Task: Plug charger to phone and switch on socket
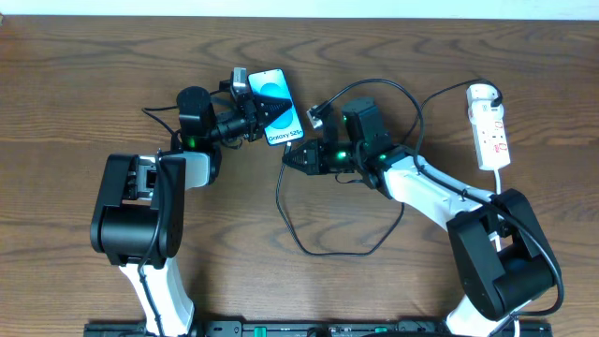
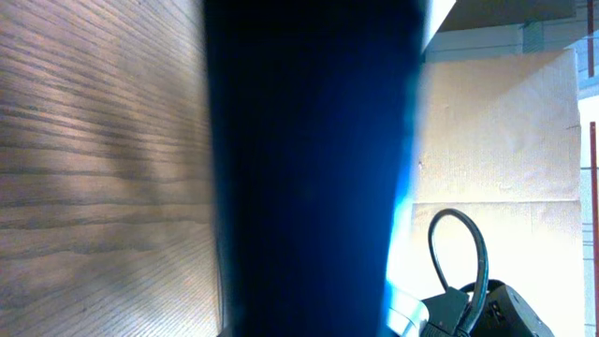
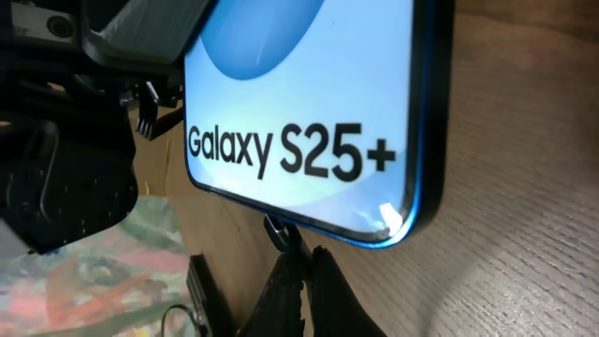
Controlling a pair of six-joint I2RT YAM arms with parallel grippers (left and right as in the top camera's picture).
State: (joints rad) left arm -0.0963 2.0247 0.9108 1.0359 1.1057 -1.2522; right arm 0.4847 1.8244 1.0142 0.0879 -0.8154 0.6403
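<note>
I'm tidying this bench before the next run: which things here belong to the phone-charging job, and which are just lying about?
Job: phone, in the left end effector; charger, tip in the right end effector; socket.
Lying about: nothing loose that I can see; only the table.

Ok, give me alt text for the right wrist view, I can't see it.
The charger's connector tip, pinched in the right gripper, touches the lower edge of the phone, whose screen reads Galaxy S25+; whether it is seated is unclear. Wooden table lies to the right.
</note>
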